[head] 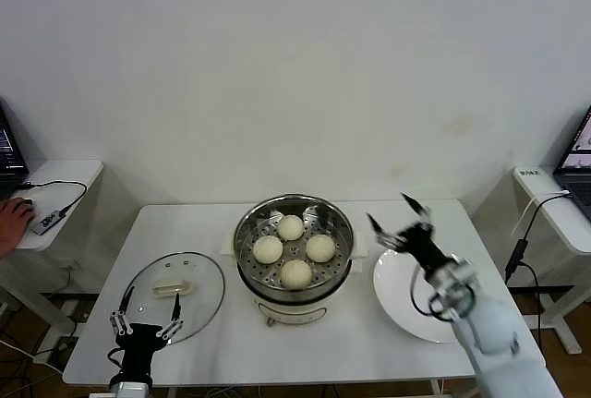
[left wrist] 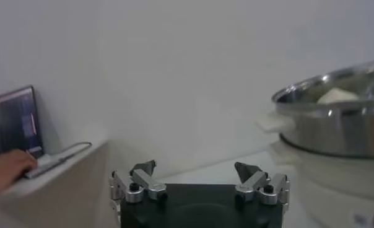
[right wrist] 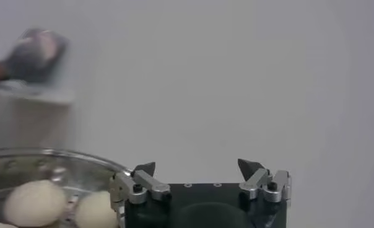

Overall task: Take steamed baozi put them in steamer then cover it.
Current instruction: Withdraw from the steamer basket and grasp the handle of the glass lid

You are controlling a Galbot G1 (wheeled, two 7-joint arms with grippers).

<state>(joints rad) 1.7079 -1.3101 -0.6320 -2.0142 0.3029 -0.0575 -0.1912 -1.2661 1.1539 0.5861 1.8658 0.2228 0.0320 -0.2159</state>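
Observation:
Several cream-white baozi (head: 294,250) lie on the perforated tray inside the steel steamer (head: 247,232) at the table's middle. Two of them (right wrist: 35,202) show in the right wrist view. The glass cover (head: 205,278) with its cream handle (head: 170,288) lies flat on the table left of the steamer. My right gripper (head: 397,217) is open and empty, raised just right of the steamer, above the white plate. My left gripper (head: 148,311) is open and empty at the table's front left, just in front of the cover. In the left wrist view the steamer (left wrist: 335,124) stands off to the side.
A flat white plate (head: 397,292) lies right of the steamer, under my right arm. Side tables stand left and right of the white table (head: 222,347). A person's hand (head: 11,223) rests on the left one. Cables hang at the right.

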